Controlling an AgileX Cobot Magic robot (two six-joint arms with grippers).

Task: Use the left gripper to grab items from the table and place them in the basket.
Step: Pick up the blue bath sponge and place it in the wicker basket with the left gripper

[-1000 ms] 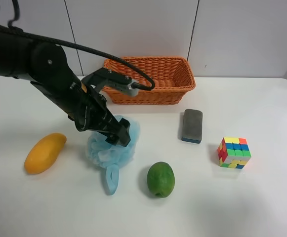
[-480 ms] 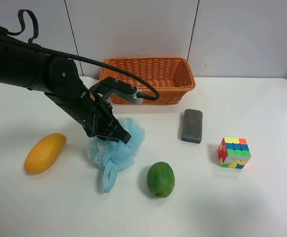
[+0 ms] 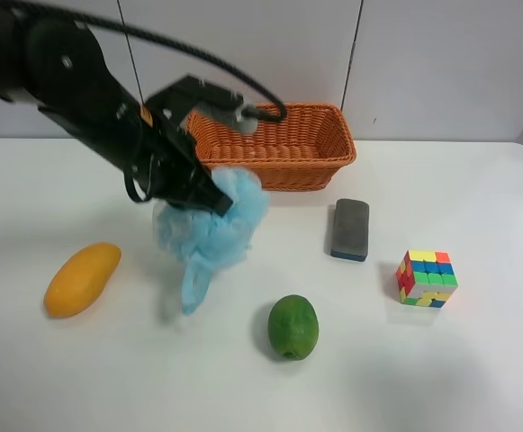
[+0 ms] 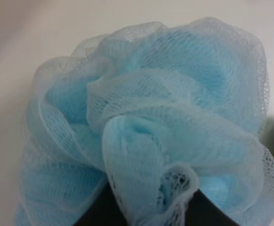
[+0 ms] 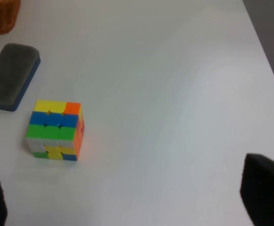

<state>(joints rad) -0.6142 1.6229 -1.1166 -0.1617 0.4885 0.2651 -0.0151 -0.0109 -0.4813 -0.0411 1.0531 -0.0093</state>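
Note:
My left gripper (image 3: 209,193) is shut on the light-blue bath pouf (image 3: 211,225) and holds it in the air above the table (image 3: 477,360), in front of the wicker basket (image 3: 279,144). The pouf's loop hangs down. In the left wrist view the pouf (image 4: 151,127) fills the picture, with dark fingers (image 4: 96,214) at its base. On the table lie the mango (image 3: 82,278), the green fruit (image 3: 293,327), the grey eraser (image 3: 350,229) and the puzzle cube (image 3: 427,278). My right gripper (image 5: 127,195) is open above bare table near the cube (image 5: 55,130).
The basket stands at the back of the table against a white wall. The right wrist view also shows the eraser (image 5: 12,75) and a corner of the basket (image 5: 0,16). The table's right edge runs close to the right gripper.
My left gripper has lifted the pouf off the table and carried it up and back toward the basket. The other items have not moved.

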